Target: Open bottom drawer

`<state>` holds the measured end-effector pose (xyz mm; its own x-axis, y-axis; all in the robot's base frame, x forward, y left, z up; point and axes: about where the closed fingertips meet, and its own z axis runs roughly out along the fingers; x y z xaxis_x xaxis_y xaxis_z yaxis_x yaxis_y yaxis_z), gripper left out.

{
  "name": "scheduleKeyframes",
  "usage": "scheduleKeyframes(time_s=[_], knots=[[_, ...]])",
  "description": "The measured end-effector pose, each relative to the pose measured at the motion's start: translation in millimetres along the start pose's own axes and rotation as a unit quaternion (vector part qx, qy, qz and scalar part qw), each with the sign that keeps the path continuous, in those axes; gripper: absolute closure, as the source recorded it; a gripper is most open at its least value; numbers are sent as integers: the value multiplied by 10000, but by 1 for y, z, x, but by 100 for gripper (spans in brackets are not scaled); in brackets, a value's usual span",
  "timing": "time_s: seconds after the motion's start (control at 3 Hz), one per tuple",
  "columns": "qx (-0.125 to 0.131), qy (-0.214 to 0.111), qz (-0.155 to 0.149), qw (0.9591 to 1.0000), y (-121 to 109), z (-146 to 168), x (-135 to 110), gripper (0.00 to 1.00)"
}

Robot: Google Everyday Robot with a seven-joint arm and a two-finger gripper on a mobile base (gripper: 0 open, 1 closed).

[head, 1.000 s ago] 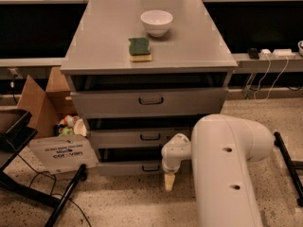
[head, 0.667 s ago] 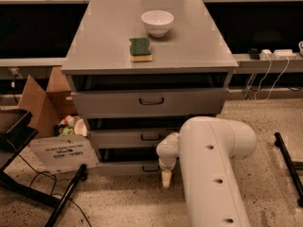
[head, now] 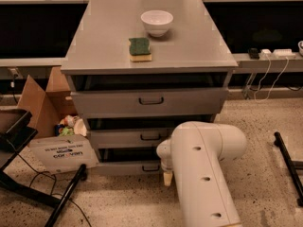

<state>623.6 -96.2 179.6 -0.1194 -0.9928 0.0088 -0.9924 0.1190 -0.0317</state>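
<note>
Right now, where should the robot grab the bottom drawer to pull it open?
By the small dark handle centred on the bottom drawer, from the front: it's a horizontal loop on a flat face. The gripper hangs just beside it.

Warm, yellowish light falls from above onto the cabinet top (head: 189, 46), leaving a soft pale sheen around the white bowl (head: 156, 21) and the green sponge (head: 140, 48). The room is otherwise rather dim. Deep shadow fills the gap above each drawer front, and the bottom drawer (head: 123, 168) lies in the darkest band. The bays under the side benches (head: 38, 32) are nearly black. The robot's white arm (head: 203, 174) catches the light brightly. Its gripper (head: 166, 178), just in front of the bottom drawer, is shaded.
</note>
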Motion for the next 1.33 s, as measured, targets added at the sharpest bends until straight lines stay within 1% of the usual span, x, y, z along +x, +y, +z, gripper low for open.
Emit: scheduleKeyframes(time_s=[0.33,0.67,1.0,1.33], knots=[[-86,98,532,9985,18,-2,36,42],[-118,121,565,9983,22,-2,39,73],[-334,277,792,9959,56,-5,63,96],[-335,277,792,9959,56,-5,63,0]])
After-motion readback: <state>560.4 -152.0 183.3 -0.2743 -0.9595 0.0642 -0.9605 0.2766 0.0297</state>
